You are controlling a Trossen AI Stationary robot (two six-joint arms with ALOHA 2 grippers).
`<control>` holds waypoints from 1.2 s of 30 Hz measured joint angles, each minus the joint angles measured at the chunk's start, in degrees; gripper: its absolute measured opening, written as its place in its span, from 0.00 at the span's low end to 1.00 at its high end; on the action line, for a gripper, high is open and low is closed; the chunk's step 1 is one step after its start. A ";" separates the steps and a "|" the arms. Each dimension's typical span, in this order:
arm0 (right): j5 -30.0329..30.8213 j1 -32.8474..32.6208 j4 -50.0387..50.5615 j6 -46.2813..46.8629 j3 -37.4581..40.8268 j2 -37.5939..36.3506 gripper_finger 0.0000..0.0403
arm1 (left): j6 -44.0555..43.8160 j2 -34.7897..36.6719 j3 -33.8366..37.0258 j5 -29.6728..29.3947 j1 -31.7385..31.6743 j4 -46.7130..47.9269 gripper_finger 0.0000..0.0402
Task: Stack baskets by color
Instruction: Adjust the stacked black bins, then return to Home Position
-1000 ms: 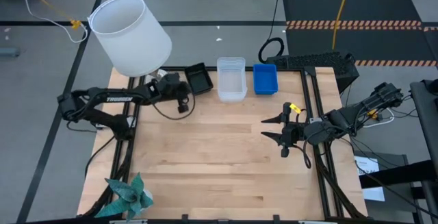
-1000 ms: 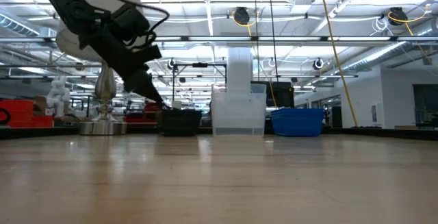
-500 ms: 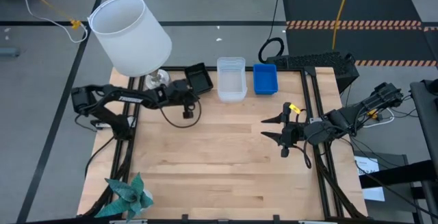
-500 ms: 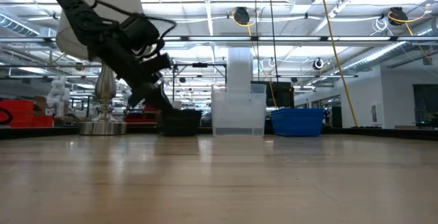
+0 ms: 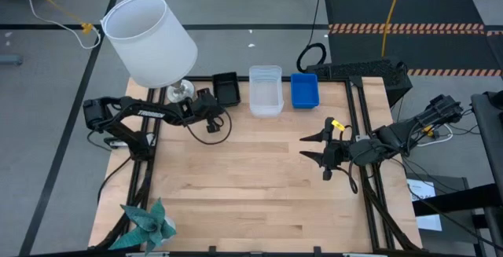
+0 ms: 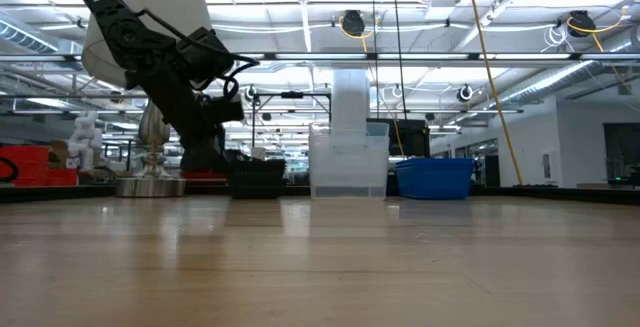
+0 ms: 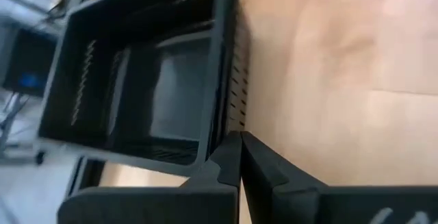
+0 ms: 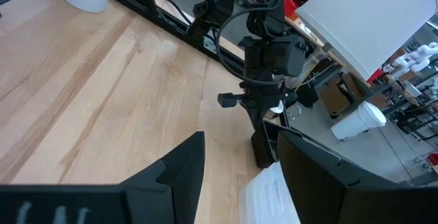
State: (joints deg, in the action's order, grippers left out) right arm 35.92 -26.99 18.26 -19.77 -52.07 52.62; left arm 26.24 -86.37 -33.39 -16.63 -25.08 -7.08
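Note:
Three lots of baskets stand in a row along the table's far edge: black (image 5: 226,89), clear (image 5: 266,90) and blue (image 5: 305,90). In the left wrist view the black basket (image 7: 137,80) shows a second rim nested inside it. My left gripper (image 5: 214,104) is shut and low at that basket's near left corner. My right gripper (image 5: 324,148) hangs open over the table's right side, with nothing between its fingers; the right wrist view shows it (image 8: 239,176) aimed across the table at the left arm. My left gripper has its shut fingertips (image 7: 236,148) against the outside of the black basket's near left corner (image 7: 222,125), low on the wall; whether they press it I cannot tell. The fingers slant down from the table's left. The basket sits flat on the table.
A big white lampshade (image 5: 149,41) on a metal foot (image 5: 179,92) stands just left of the black basket, close to the left arm. A teal-leaved plant in a white pot stands at the near left corner. The wooden middle of the table (image 5: 251,178) is bare.
My left gripper has sunk toward the table beside the black basket and rolled a little, staying shut. The black basket, skewed a second ago, now sits square to the far edge and slightly farther left.

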 joint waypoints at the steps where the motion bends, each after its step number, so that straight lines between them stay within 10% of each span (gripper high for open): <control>1: -0.01 0.00 0.00 -0.03 0.00 0.02 0.44 | -0.51 0.00 0.00 -1.23 0.00 0.03 0.01; 16: 0.00 0.00 0.00 -0.46 0.00 0.00 0.44 | -2.01 2.00 0.07 -1.95 0.93 2.31 0.02; 36: -0.03 0.40 -1.38 1.34 0.00 -2.35 0.39 | -9.60 29.02 -7.47 13.17 15.91 23.19 0.01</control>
State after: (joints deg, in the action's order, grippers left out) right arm 35.89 -26.59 16.88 -18.42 -52.07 50.27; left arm 16.65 -57.35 -40.86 -3.46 -9.18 16.11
